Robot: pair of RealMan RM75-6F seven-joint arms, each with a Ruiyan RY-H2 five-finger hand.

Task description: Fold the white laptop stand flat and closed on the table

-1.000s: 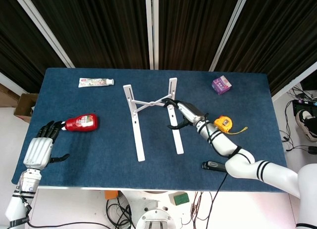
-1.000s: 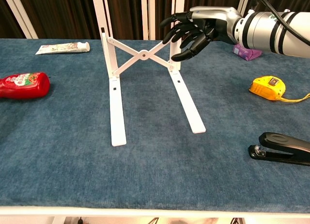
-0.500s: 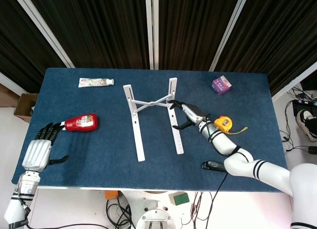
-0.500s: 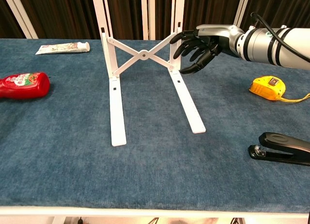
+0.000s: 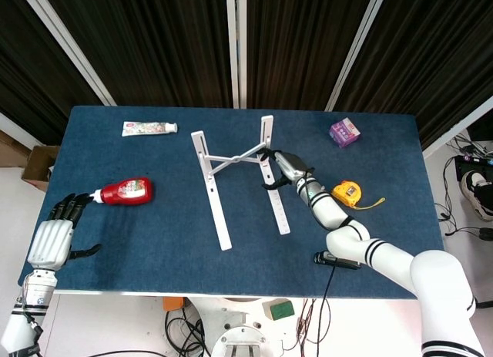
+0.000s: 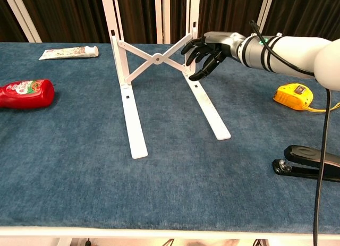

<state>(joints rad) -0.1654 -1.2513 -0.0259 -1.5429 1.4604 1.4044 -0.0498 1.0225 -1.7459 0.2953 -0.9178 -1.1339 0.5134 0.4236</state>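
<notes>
Centrally on the blue table (image 5: 115,234), the white laptop stand (image 6: 159,81) is seen unfolded; its right upright is touched by the right hand (image 6: 204,49), whose fingers are loosely curled.

Nothing here can actually be read. The red ketchup bottle (image 6: 25,93) carries a label with white lettering, too small to make out. The toothpaste tube (image 6: 68,52) has coloured print that stays a blur, and the yellow tape measure (image 6: 294,94) shows only a dark, illegible patch on its side.
</notes>
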